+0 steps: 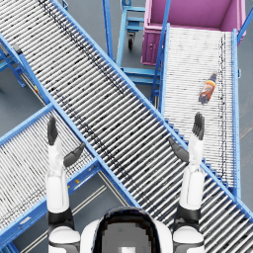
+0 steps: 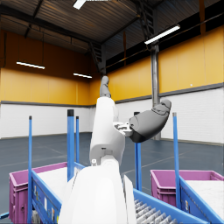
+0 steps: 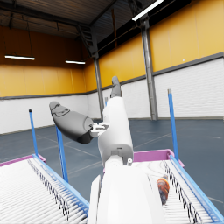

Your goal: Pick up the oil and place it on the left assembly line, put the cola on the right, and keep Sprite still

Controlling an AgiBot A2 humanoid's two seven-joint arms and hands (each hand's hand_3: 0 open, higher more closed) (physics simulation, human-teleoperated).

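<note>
The label of the bottle [image 1: 208,89] on the right conveyor [image 1: 188,54] is too small to be read (orange body, dark cap); the purple crate [image 1: 197,12] is cut off by the top edge.

On my feed it's silver-grey striped roller conveyors [image 1: 99,94] in blue frames, a magenta plastic bin [image 1: 151,47], a dark plastic bottle with an orange-red label [image 1: 208,89], and white arms [image 1: 57,190] with a dark grey left hand [image 1: 57,147] and right hand [image 1: 194,144].
</note>
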